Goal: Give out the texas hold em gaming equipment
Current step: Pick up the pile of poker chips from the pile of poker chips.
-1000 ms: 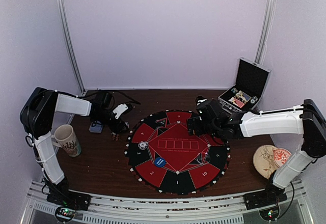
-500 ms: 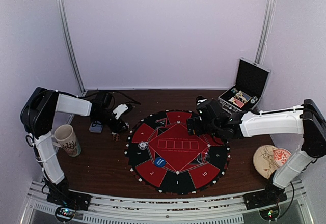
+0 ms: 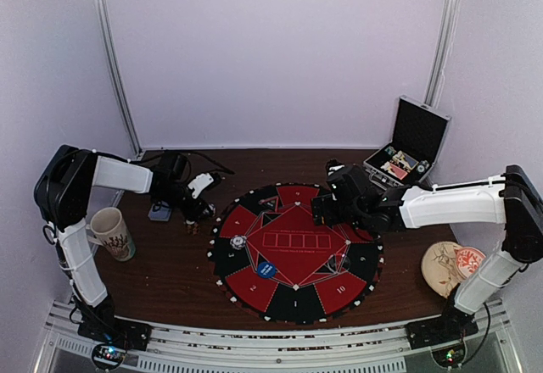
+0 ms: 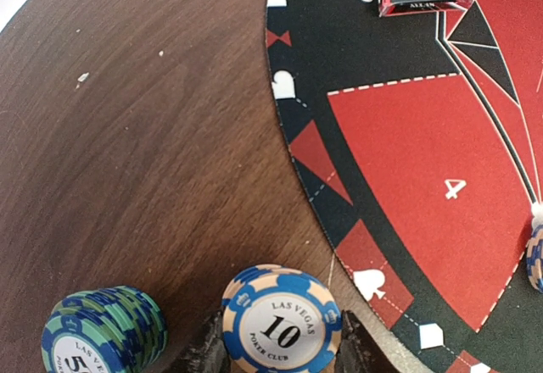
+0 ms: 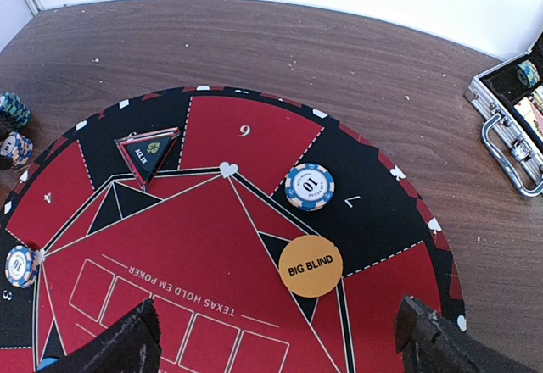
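Stillness marks the last second: my left gripper [image 4: 280, 349] stays clamped on the blue 10-chip stack [image 4: 280, 326], just off the mat [image 4: 407, 136] beside the teal stack [image 4: 103, 331]. My right gripper [image 5: 280, 335] hangs wide open, empty, over the mat. Delivery looks pending.

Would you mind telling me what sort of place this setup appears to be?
Probably a robot test booth staged for poker: pale walls around a wooden table, a round Texas Hold'em mat, a chip stack and an open case.
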You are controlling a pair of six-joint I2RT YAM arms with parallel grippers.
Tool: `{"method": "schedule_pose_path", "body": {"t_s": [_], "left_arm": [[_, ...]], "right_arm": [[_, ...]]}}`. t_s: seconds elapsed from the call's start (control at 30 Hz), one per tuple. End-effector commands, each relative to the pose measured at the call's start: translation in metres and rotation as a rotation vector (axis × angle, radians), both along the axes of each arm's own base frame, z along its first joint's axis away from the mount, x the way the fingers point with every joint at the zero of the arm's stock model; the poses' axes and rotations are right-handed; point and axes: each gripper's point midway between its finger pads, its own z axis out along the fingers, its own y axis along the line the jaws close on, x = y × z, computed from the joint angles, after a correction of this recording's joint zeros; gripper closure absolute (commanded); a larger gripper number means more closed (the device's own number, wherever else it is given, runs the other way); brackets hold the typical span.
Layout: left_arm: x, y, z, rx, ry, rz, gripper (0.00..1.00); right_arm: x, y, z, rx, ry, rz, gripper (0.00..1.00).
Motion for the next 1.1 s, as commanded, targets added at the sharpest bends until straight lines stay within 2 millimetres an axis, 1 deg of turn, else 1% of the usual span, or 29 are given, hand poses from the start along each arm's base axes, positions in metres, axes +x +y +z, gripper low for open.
{"method": "schedule_pose_path", "body": {"t_s": [0.0,0.13,0.27,0.47,0.6,0.67,0.73,0.87,1.0,1.07], "left_arm": [[0.009,-0.006,0.015,-0.023,-0.050,-0.004,0.63],[0.009,-0.007,0.023,-0.030,-0.067,-0.007,0.64],[0.007,-0.007,0.036,-0.039,-0.092,-0.012,0.65],[0.001,-0.008,0.061,-0.066,-0.136,-0.038,0.66],[-0.009,-0.018,0.080,-0.078,-0.158,-0.082,0.67],[-0.018,-0.034,0.090,-0.071,-0.188,-0.129,0.67],[-0.028,-0.054,0.097,-0.063,-0.208,-0.182,0.67],[-0.053,-0.106,0.101,-0.063,-0.194,-0.303,0.67],[-0.077,-0.163,0.103,-0.081,-0.167,-0.417,0.68],[-0.090,-0.192,0.105,-0.098,-0.153,-0.472,0.68]], "right_arm": [[0.004,0.005,0.013,0.020,-0.025,0.004,0.03],[0.004,0.005,0.014,0.024,-0.028,0.003,0.03],[0.004,0.004,0.016,0.027,-0.032,-0.001,0.03],[0.003,0.000,0.021,0.029,-0.044,-0.014,0.03],[0.003,-0.010,0.031,0.032,-0.074,-0.055,0.02],[0.003,-0.020,0.041,0.042,-0.103,-0.087,0.02],[0.002,-0.030,0.051,0.060,-0.129,-0.118,0.02],[0.000,-0.058,0.068,0.102,-0.173,-0.196,0.02],[-0.001,-0.088,0.085,0.154,-0.213,-0.272,0.02],[-0.004,-0.100,0.093,0.177,-0.236,-0.303,0.02]]}}
